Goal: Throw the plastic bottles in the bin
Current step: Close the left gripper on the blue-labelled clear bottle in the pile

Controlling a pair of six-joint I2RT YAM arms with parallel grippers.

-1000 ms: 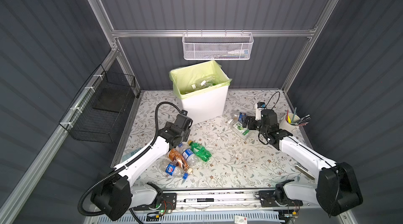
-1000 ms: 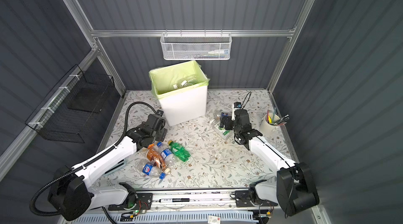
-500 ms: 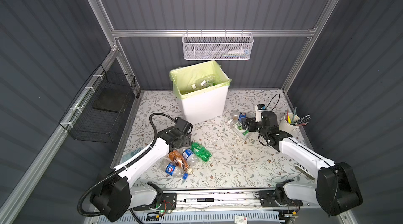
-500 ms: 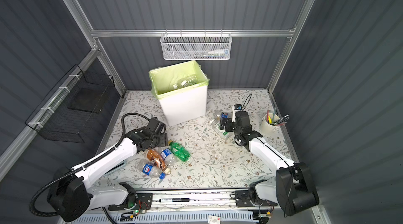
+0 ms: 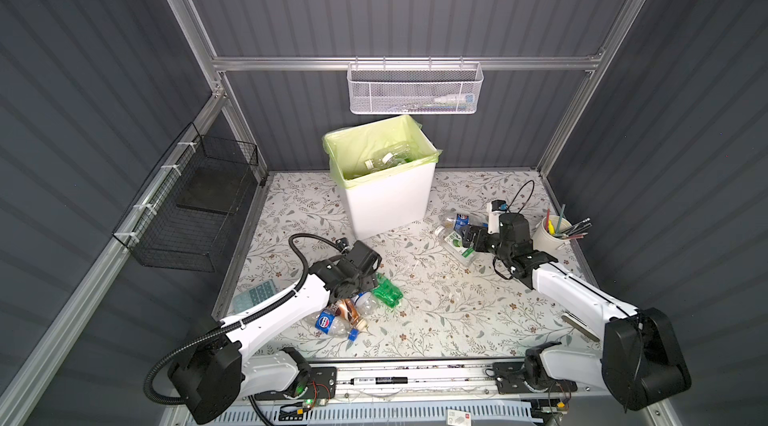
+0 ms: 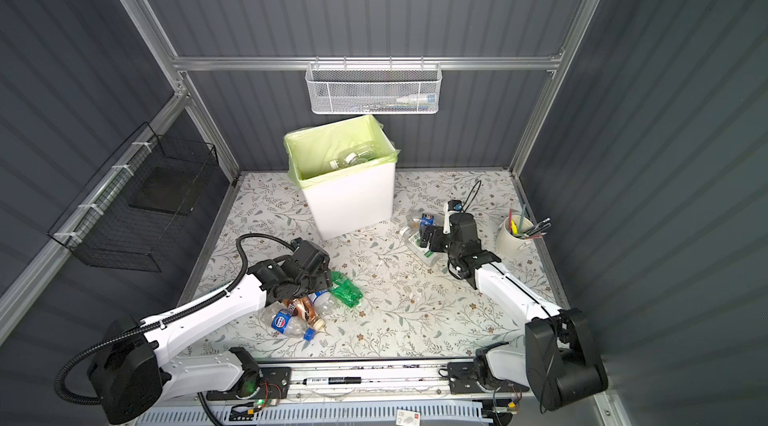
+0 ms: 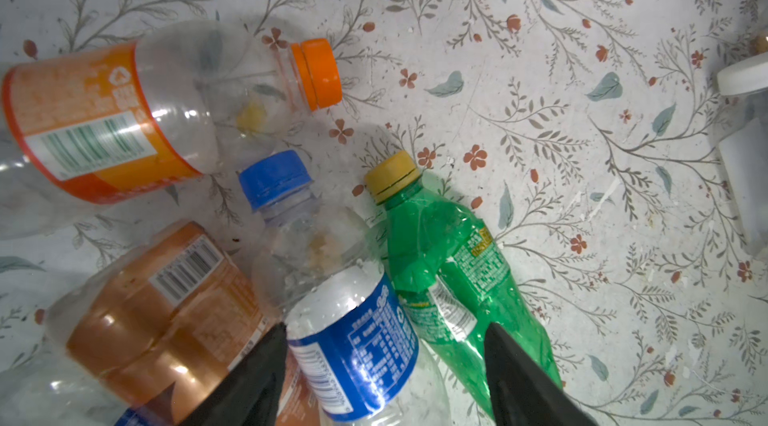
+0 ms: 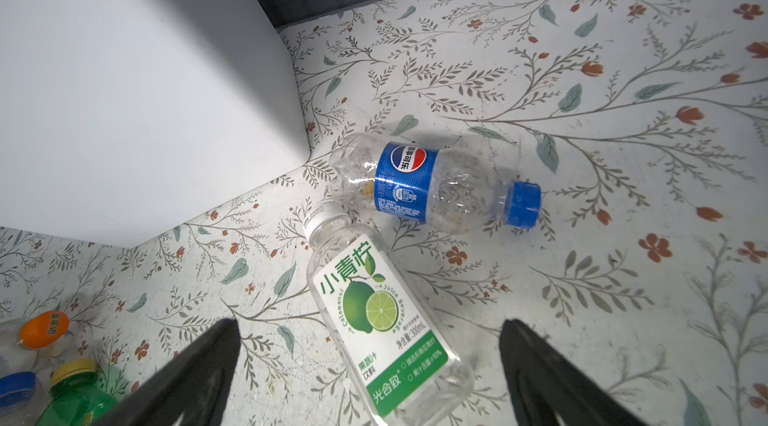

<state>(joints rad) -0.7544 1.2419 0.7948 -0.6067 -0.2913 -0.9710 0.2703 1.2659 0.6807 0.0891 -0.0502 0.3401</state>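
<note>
Left wrist view: my left claw (image 7: 385,326) sits low over a heap of bottles on the floral worktop (image 5: 436,299).
Left claw state: fingers apart, the blue-label bottle (image 7: 353,345) between them. Neither finger touches it yet, and one lies over the green bottle (image 7: 440,262). The claw does not pinch it.
Heap, other items: brown bottle (image 7: 166,312) and orange-label bottle (image 7: 95,121) with orange cap, both lying down.
Right wrist view: my right claw (image 8: 370,322) is spread wide and holds nothing, its fingers standing clear on either side of the lime-label bottle (image 8: 382,312).
Neighbour: cola bottle (image 8: 415,183), blue cap, lying just beside the lime one's white cap, near the bin's corner.
Bin location: the bin (image 5: 386,204) stands upright at the back of the worktop, green liner over its rim. I see a few clear bottles (image 5: 382,160) inside.
</note>
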